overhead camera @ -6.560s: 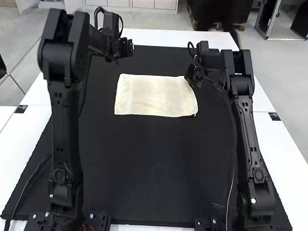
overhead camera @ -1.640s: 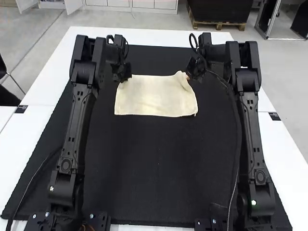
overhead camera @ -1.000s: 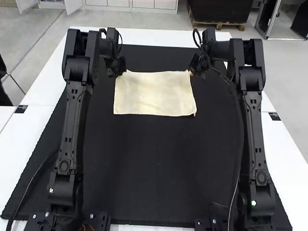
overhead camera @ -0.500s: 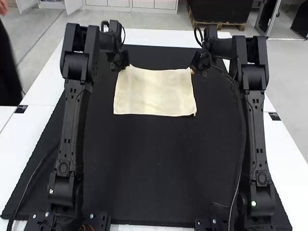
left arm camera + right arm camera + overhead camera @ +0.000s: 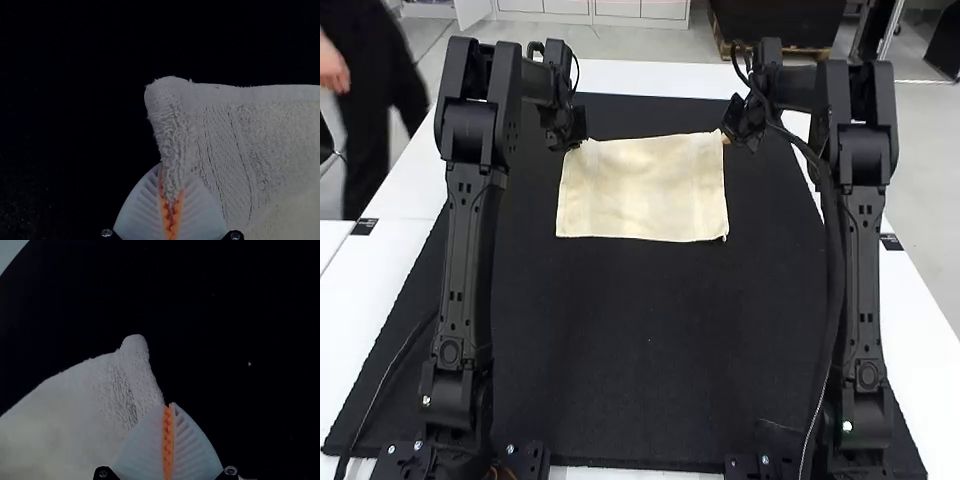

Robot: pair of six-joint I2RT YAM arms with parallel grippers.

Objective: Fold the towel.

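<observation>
Look, the fuzzy, flat-banded cream towel (image 5: 642, 192)'s far corners are pinched by the left gripper (image 5: 577, 143) and the right gripper (image 5: 726, 137), dark mat (image 5: 650, 340) all around.

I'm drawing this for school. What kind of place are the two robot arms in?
Probably a robotics lab: a left arm and a right arm stand at a white table, with a towel over a black mat.

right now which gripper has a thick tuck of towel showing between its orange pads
The left gripper: towel bunches between its orange pads, while those of the right gripper look pressed together.
</observation>
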